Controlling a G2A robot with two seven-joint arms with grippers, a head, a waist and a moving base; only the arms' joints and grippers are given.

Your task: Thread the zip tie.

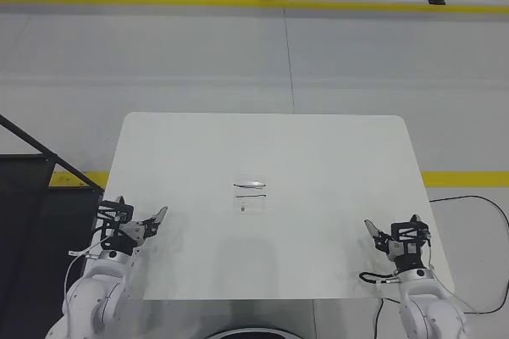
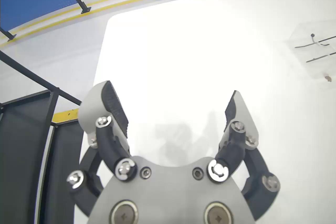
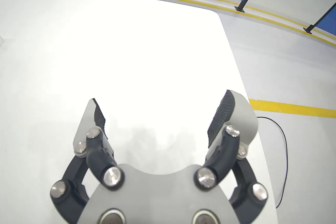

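Left gripper (image 2: 170,88), right gripper (image 3: 160,95), fingers (image 2: 113,101) apart, two zip ties (image 1: 250,184) (image 1: 251,197)

Left gripper (image 2: 170,88) and right gripper (image 3: 160,95) hover, fingers (image 2: 113,101) spread apart.

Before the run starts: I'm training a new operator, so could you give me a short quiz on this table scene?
1. True or false: the left pincer and the right pincer are both open.
2. Where do the black strips lie? A: near the table's middle. B: at its far edge. C: in a pincer.
3. Fill the gap: ___ black strips lie on the clear sheet.
Key: 1 true; 2 A; 3 two.
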